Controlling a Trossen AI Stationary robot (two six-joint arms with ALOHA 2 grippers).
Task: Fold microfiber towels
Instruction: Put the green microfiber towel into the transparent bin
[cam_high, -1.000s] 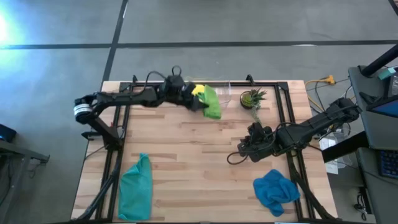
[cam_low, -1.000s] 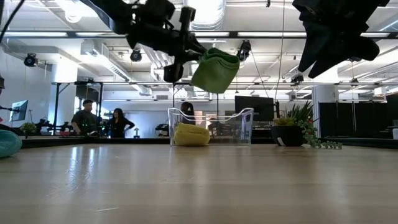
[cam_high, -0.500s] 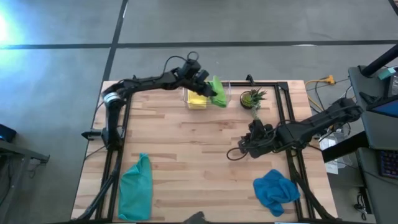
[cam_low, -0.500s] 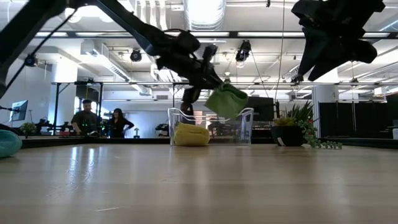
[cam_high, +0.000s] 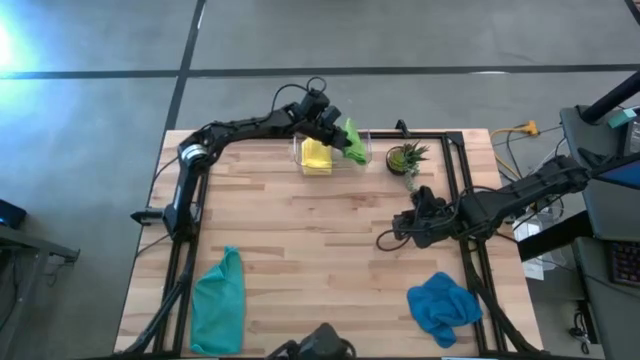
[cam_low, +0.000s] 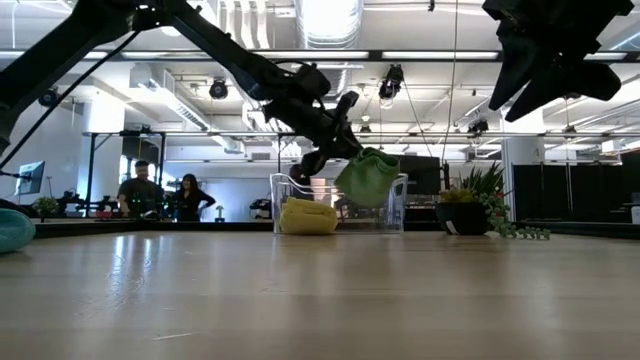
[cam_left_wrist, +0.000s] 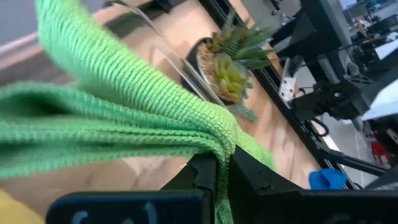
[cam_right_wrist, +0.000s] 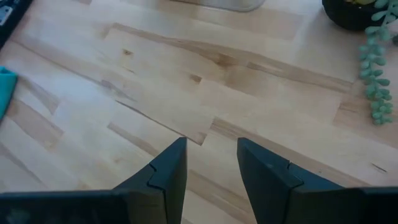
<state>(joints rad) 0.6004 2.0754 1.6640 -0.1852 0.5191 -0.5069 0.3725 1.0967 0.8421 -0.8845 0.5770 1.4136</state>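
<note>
The left claw (cam_high: 340, 128) is clamped tight on the folded lime green towel (cam_high: 353, 143), its fingers pinching the stacked folds at one edge so the bundle hangs below and slightly beyond it. In the low view the towel (cam_low: 368, 176) hangs with its lower part already below the rim of the clear plastic bin (cam_low: 392, 205) at the far edge of the table (cam_high: 300, 250), on the bin's side nearer the potted plant (cam_high: 406, 158). Inside that bin the folded yellow towel (cam_high: 316, 157) already lies, occupying the side away from the plant. The coming move turns on this: the open space in the bin is almost straight down from the claw, beside the yellow towel, so a short lowering looks like all that is needed before letting go. The lime towel looks compact and thick, several ribbed layers lying together, though loose enough that it might sag open on release. The right claw (cam_high: 405, 228) hovers over bare table, fingers apart and holding nothing. The crumpled blue towel (cam_high: 442, 306) lies near it at the near right corner; the teal towel (cam_high: 220, 300), bunched lengthwise, lies at the near left, well apart from both claws.
</note>
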